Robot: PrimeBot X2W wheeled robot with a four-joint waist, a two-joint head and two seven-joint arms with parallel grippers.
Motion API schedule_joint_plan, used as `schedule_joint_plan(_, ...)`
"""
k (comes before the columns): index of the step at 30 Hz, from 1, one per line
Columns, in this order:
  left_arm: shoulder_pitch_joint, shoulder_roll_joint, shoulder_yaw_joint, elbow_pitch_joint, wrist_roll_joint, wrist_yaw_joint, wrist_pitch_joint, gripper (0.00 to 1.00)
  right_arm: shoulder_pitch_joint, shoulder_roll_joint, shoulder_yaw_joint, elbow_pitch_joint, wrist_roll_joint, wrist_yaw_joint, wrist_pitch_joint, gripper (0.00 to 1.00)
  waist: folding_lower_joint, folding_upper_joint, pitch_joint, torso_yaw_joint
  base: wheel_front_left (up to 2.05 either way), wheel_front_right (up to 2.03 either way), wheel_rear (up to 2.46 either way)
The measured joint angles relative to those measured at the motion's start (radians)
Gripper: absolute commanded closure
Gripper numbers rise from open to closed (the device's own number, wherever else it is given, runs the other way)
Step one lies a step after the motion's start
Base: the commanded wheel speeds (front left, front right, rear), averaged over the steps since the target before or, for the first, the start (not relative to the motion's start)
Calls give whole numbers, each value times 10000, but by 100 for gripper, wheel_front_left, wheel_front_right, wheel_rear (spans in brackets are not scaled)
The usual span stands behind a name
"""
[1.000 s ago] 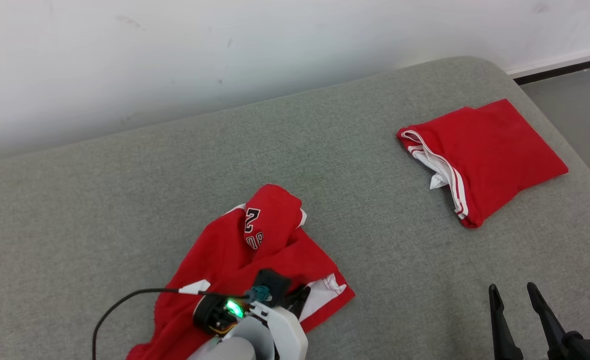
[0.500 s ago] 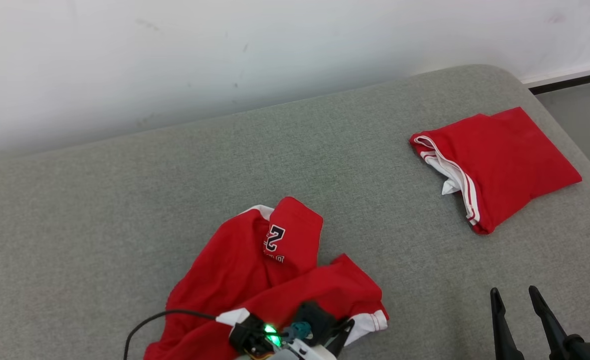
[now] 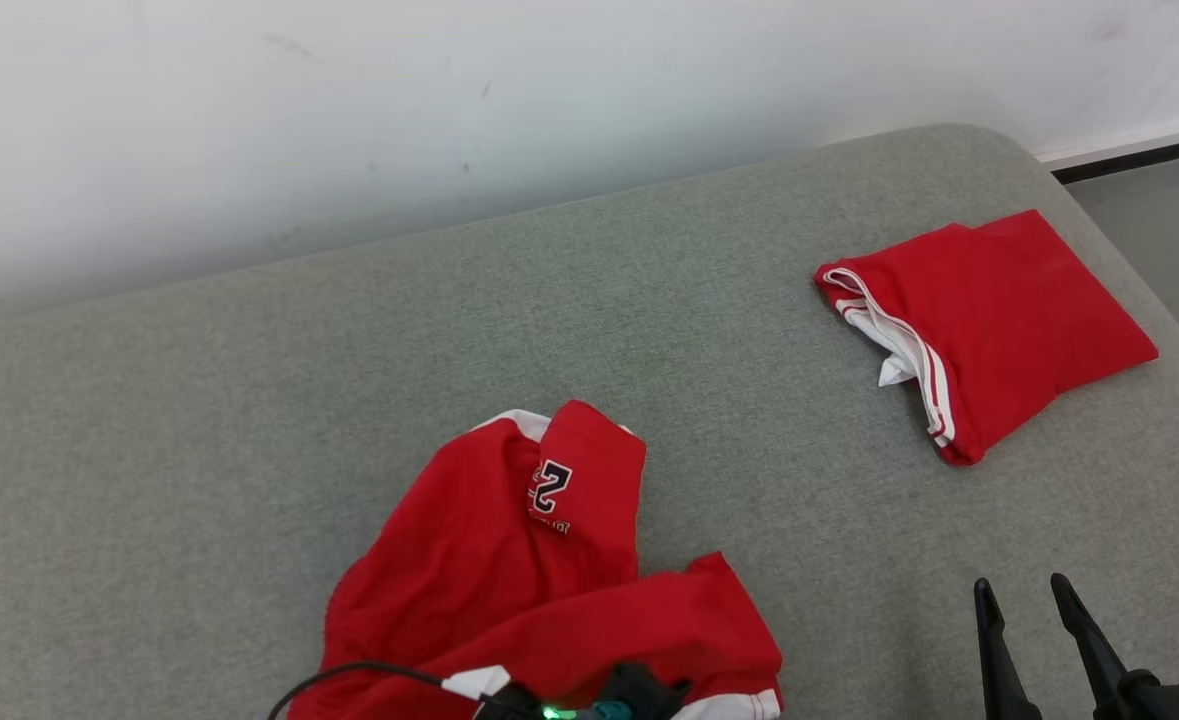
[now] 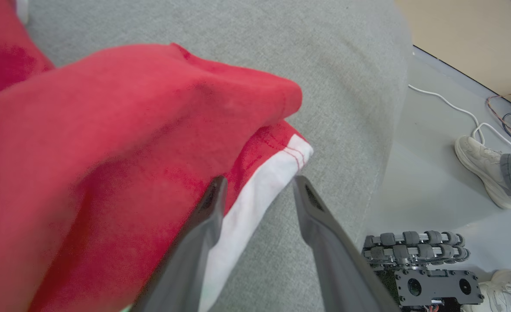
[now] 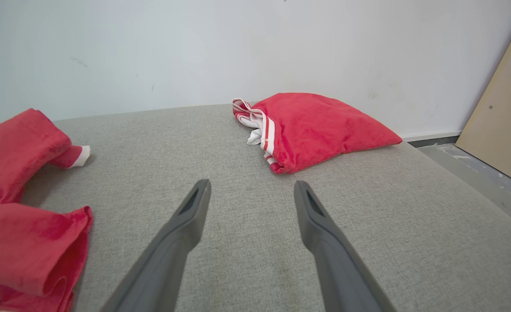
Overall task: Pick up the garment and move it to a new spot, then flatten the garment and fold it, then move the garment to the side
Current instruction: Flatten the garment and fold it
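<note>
The left gripper (image 4: pixel 258 182) stands with its fingers apart, the white sleeve end of the red shirt (image 3: pixel 509 560) lying loose between them, unclamped. The red shirt sprawls crumpled at 6 o'clock of the head view on the grey padded surface (image 3: pixel 249 400), its printed number facing up. At 5 o'clock the right gripper (image 3: pixel 1020 585) hovers, fingers spread wide and empty. A second red garment (image 3: pixel 999 320), folded, rests at 2 o'clock, well apart.

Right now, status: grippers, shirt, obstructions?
Left gripper open at white sleeve hem. Right gripper open, empty. Garment crumpled, not yet flattened. Folded red shirt lies apart, far right.
</note>
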Motion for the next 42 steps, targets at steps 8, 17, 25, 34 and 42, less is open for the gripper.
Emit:
schedule_joint_plan(8,260,148,508,-807,-366,128,-573,0,22,0,-86,0,-36,0,0,0,0,0,-82,97,0,0,0)
schedule_joint_plan(17,1041,1214,1643,-2343,-662,1244,-1653,0,224,2,-357,-105,-50,0,0,0,0,0,-268,543,0,0,0)
schedule_joint_plan(25,2539,2102,3425,-3384,-851,2347,-2201,0,376,-2,-811,-332,-188,0,0,0,0,0,-627,1185,0,0,0)
schedule_joint_plan(34,4614,1896,6251,-4174,117,2288,-2249,0,752,2,-1377,-401,-303,0,0,0,0,0,-1026,2160,0,0,0)
schedule_joint_plan(42,5666,941,8002,-3632,1298,1137,-2251,0,896,0,-1505,-370,-476,0,0,0,0,0,-1442,2903,0,0,0)
